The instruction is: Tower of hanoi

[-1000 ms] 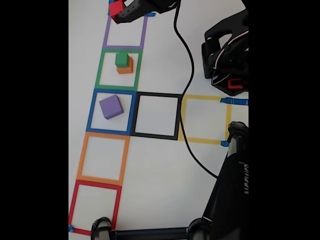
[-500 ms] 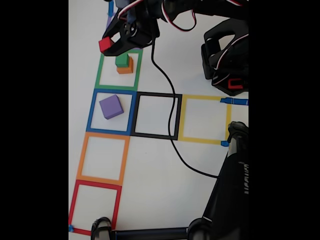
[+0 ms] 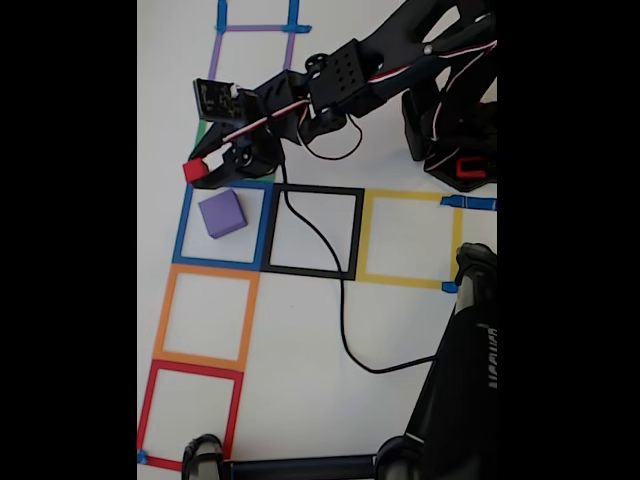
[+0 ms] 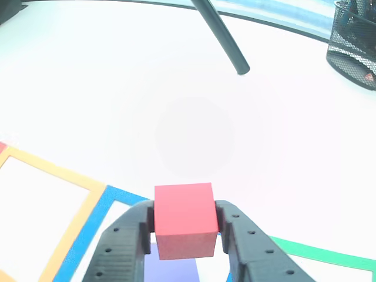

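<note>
A white table (image 3: 320, 340) fills the fixed view, with much bare surface at centre and lower middle. Seven tape squares show on it, blue (image 3: 224, 223), black (image 3: 313, 231) and yellow (image 3: 411, 238) in a row. One purple cube (image 3: 222, 213) sits inside the blue square. The gripper (image 3: 203, 172), at upper left, has its jaws closed on one red cube (image 4: 184, 220), raised over the blue square's top edge.

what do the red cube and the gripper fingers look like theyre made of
The red cube looks like painted wood or dense foam: matte, flat faces, crisp edges, no shine; which one is unclear. The gripper fingers look like black 3D-printed plastic: dull, slightly grainy surface with small round holes along them.
</note>
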You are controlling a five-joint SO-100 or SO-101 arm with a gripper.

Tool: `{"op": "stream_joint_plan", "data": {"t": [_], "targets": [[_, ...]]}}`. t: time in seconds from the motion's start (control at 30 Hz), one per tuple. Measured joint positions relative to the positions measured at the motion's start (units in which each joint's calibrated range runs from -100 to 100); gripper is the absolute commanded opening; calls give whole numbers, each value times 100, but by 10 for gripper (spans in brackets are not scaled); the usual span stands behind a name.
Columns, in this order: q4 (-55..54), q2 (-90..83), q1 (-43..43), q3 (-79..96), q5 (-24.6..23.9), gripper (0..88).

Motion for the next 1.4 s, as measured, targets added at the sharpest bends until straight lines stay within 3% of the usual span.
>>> {"op": "stream_joint_plan", "data": {"t": [0.27, 0.57, 1.4], "targets": [[-1556, 1292, -176, 336, 0, 35], [-2483, 2060, -316, 434, 0, 36], [-3144, 2921, -316, 434, 0, 55]]}}
